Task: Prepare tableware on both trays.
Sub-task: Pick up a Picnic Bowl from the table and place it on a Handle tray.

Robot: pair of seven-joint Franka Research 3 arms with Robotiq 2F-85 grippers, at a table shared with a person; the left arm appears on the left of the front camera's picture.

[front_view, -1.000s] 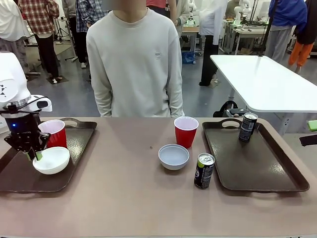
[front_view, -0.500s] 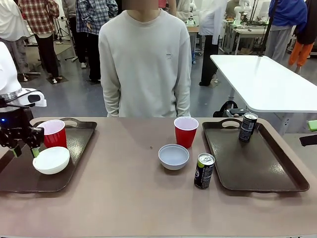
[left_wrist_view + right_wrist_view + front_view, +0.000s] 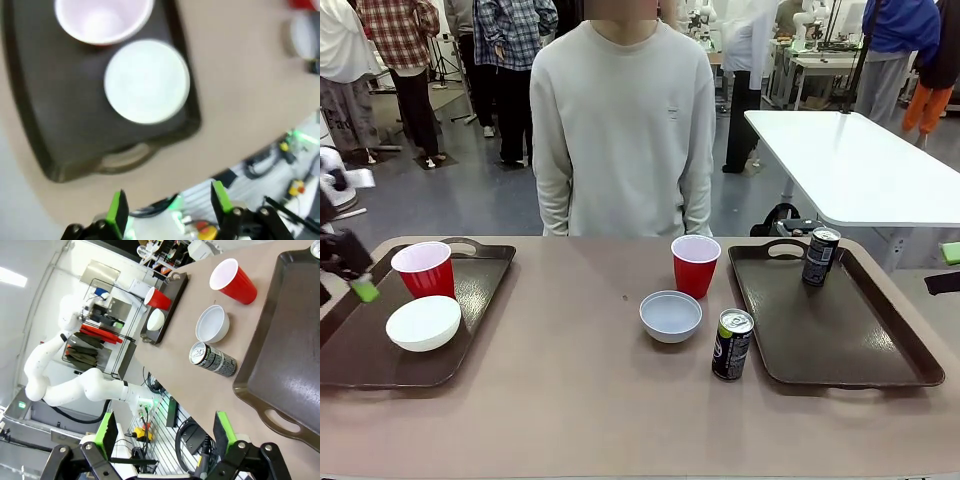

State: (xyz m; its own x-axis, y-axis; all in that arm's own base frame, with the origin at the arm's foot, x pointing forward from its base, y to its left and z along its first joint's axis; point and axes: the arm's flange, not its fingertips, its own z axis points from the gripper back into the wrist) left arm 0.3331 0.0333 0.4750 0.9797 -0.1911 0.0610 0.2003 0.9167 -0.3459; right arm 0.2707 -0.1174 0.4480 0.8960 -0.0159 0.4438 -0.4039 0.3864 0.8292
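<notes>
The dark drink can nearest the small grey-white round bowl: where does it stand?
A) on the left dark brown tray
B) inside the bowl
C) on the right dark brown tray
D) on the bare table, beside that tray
D: the dark drink can stands upright on the table, just outside the rim of the right dark brown rectangular plastic tray.

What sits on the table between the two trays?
In the front view: a red cup, a grey-white bowl and a dark can, upright on the tabletop.
</notes>
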